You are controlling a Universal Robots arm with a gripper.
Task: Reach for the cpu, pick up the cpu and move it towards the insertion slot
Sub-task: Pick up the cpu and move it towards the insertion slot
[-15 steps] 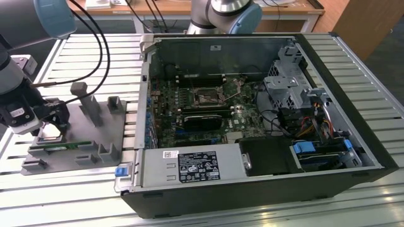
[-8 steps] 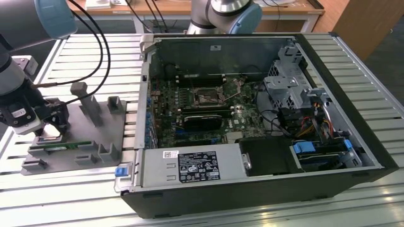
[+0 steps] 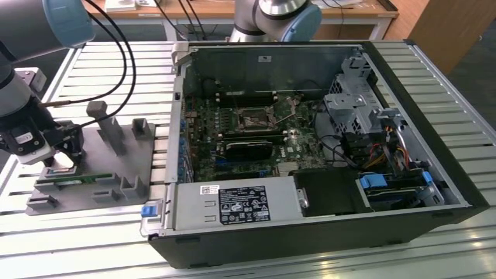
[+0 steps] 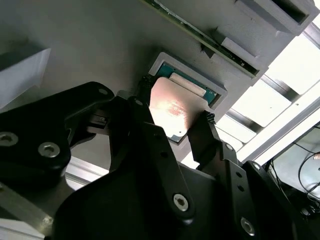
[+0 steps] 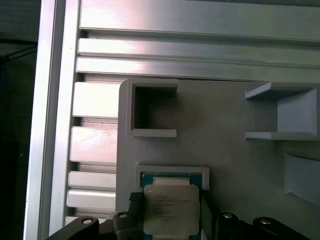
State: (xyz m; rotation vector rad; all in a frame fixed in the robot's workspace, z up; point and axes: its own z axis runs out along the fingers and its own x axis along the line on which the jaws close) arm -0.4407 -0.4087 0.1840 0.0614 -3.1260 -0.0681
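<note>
The cpu (image 4: 172,112) (image 5: 171,210), a flat square chip with a shiny silver top, sits between my black fingers (image 4: 200,135), still in a square pocket (image 5: 172,175) of the grey fixture. My gripper (image 4: 174,109) (image 5: 171,206) is shut on the cpu's two opposite edges. In the exterior view the gripper (image 3: 64,161) stands low over the fixture's near-left part, with the cpu (image 3: 60,170) under it. The insertion slot (image 3: 254,120), a silvery frame round a dark centre, lies on the motherboard inside the open computer case, well off towards the exterior view's right.
The grey fixture (image 3: 116,145) carries upright posts and a green memory stick (image 3: 78,179). The open black case (image 3: 434,145) holds a long black card (image 3: 248,148), drive cages and cables. Everything rests on a slatted aluminium table (image 3: 93,232). Black cables hang above the fixture.
</note>
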